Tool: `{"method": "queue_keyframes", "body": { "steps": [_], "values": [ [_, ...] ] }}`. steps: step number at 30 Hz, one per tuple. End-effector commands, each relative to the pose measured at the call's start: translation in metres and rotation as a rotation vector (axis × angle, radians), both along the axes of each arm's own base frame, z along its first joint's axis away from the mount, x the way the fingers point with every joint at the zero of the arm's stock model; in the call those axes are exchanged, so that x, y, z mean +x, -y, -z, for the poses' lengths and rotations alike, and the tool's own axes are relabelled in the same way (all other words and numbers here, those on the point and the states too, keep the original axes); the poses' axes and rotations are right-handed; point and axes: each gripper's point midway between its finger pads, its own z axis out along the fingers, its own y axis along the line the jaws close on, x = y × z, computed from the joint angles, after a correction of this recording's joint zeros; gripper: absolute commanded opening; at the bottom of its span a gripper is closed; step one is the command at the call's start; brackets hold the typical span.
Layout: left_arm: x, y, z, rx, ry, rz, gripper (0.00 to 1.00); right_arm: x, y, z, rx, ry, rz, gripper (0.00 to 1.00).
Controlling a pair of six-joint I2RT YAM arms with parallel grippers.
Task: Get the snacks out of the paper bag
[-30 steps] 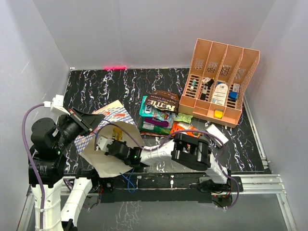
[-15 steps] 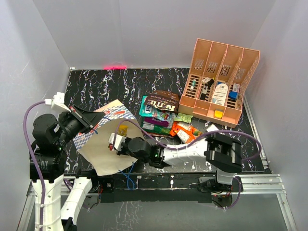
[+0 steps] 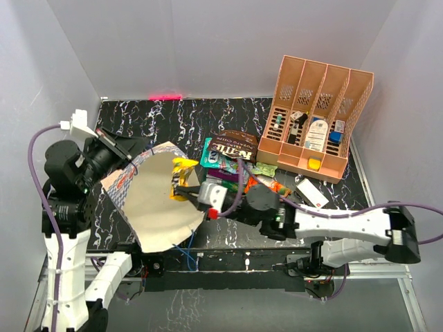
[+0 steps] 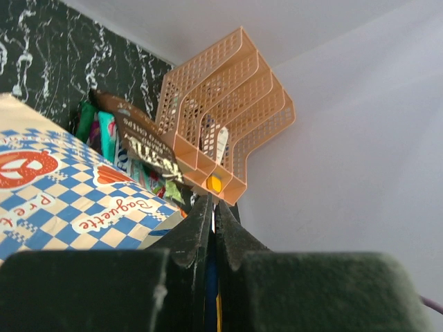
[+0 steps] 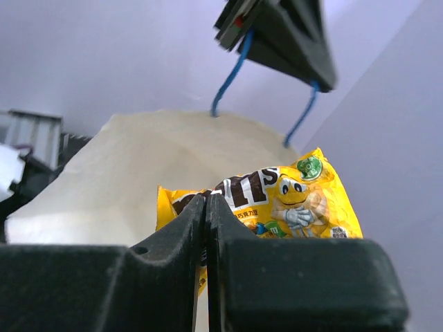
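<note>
The paper bag (image 3: 156,207) lies on its side at the left, cream inside facing up; its checked outside shows in the left wrist view (image 4: 69,200). My left gripper (image 3: 116,149) is shut on the bag's blue cord handle (image 4: 210,277) and holds the rim up. My right gripper (image 3: 187,187) is shut on a yellow M&M's packet (image 3: 181,168) at the bag's mouth, above the cream paper; the packet shows in the middle of the right wrist view (image 5: 284,197). Other snacks lie in a pile right of the bag: a red-brown chip bag (image 3: 234,145), teal (image 3: 213,159), purple (image 3: 225,178), green (image 3: 263,168) and orange (image 3: 266,185) wrappers.
A salmon-orange file rack (image 3: 315,76) with small bottles and a yellow block stands at the back right, also in the left wrist view (image 4: 221,111). A small white flat box (image 3: 311,191) lies in front of it. Grey walls close in the table on three sides.
My right gripper has drawn back out of the bag toward the right and lifted, with the yellow packet in it. My left gripper has raised the bag's rim.
</note>
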Motion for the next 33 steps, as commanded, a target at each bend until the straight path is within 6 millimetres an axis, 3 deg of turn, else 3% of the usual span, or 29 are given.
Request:
{"method": "queue_keyframes", "body": {
  "steps": [1,4,7,10,12,17,22,28,33],
  "values": [
    [0.02,-0.004,-0.061,-0.026,0.142,-0.038,0.0,0.024,0.047,-0.071,0.132,0.074,0.197,0.07],
    [0.039,-0.007,-0.078,-0.028,0.162,-0.068,0.0,0.051,0.083,-0.079,0.152,0.065,0.408,0.07],
    [0.058,-0.017,-0.077,0.004,0.131,-0.127,0.0,0.072,0.121,-0.084,0.198,0.028,0.603,0.07],
    [0.075,-0.024,-0.056,0.049,0.06,-0.166,0.0,0.075,0.149,-0.092,0.266,-0.02,0.665,0.07],
    [0.083,-0.032,-0.031,0.092,-0.024,-0.205,0.0,0.073,0.164,-0.099,0.303,-0.036,0.671,0.07],
    [0.087,-0.058,0.001,0.2,-0.118,-0.327,0.0,0.077,0.186,-0.093,0.299,-0.038,0.738,0.07],
    [0.077,-0.084,0.02,0.31,-0.175,-0.433,0.0,0.086,0.193,-0.068,0.243,-0.074,0.818,0.07],
    [0.06,-0.116,0.027,0.449,-0.194,-0.553,0.0,0.102,0.202,-0.036,0.233,-0.171,0.915,0.07],
    [0.047,-0.139,0.039,0.551,-0.234,-0.639,0.05,0.139,0.204,0.033,0.201,-0.383,0.869,0.07]
  ]
}}
